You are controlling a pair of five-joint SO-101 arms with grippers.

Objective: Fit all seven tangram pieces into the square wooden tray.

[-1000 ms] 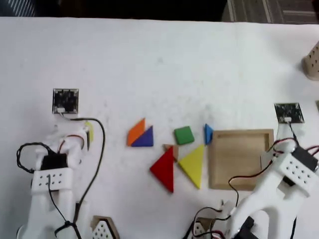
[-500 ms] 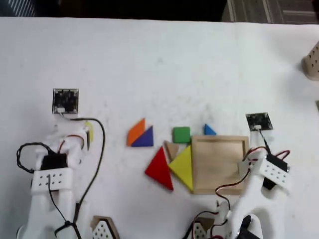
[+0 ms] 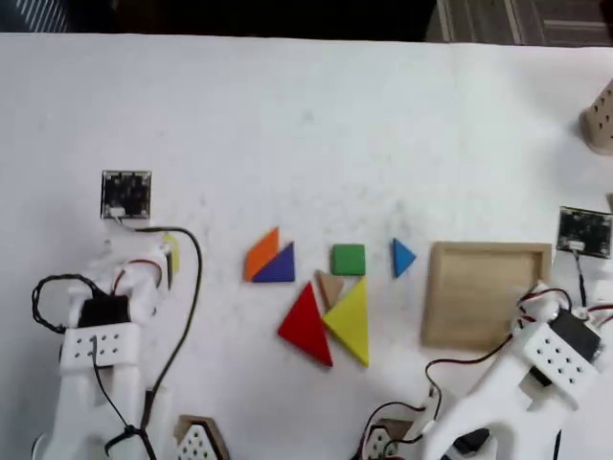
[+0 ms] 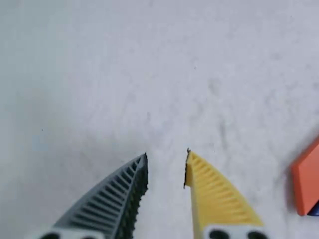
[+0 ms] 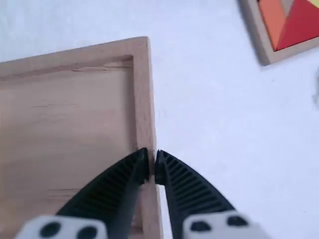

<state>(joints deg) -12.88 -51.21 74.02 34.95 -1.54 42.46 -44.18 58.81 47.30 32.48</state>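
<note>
My left gripper [image 4: 166, 157] sits well left of the tray [image 3: 488, 251], jaws spread over bare table [image 4: 149, 59]. The tangram pieces [image 3: 350, 316] lie loose left of the tray, blue triangle [image 3: 402, 257] nearest. The right gripper [image 5: 149, 157] pinches the tray's right wall, so I reckon I'm just positioning the empty tray. Next I'd let go and fetch a piece.

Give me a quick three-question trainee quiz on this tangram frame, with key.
1. True or false: the wooden tray already holds a piece.
2. What does the right claw grip? A) the tray's rim B) a tangram piece C) nothing
3. Which piece lies nearest the tray?
Key: 1 false; 2 A; 3 the blue triangle.
</note>
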